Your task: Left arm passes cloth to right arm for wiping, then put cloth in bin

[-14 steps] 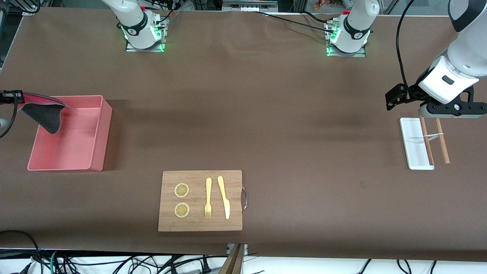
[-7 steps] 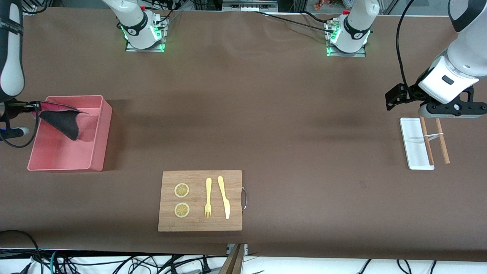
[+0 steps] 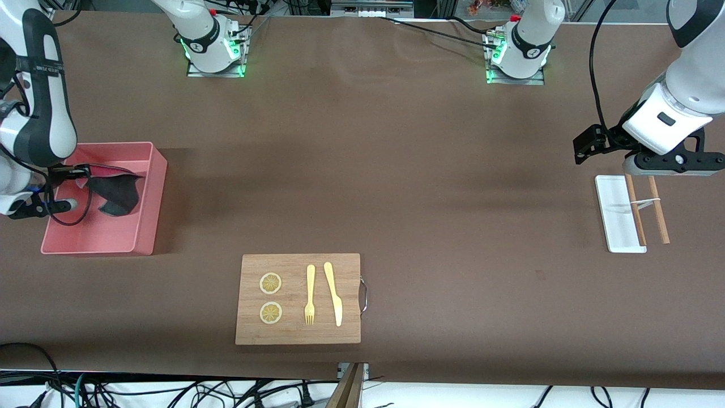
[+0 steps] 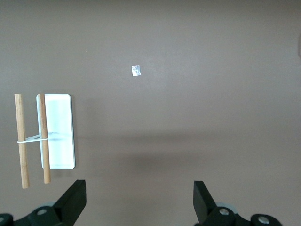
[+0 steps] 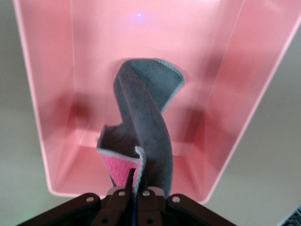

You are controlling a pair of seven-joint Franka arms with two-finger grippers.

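The salmon-pink bin (image 3: 150, 204) stands at the right arm's end of the table. My right gripper (image 3: 72, 171) is shut on the cloth (image 3: 118, 192) and holds it inside the bin, the dark grey face hanging down with a strip of pink showing. In the right wrist view the cloth (image 5: 146, 127) droops from my right gripper (image 5: 137, 181) into the bin (image 5: 61, 84). My left gripper (image 4: 139, 207) is open and empty over bare table at the left arm's end; it shows in the front view (image 3: 665, 164) too.
A white tray (image 3: 614, 215) with two brown sticks (image 3: 657, 209) lies under the left gripper's area. A wooden cutting board (image 3: 298, 334) with lemon slices, a fork and a knife lies near the front camera. A small white tag (image 4: 136, 70) lies on the table.
My right arm has swung in over the bin, carrying the cloth from the bin's outer rim down into it. The left arm has not moved.
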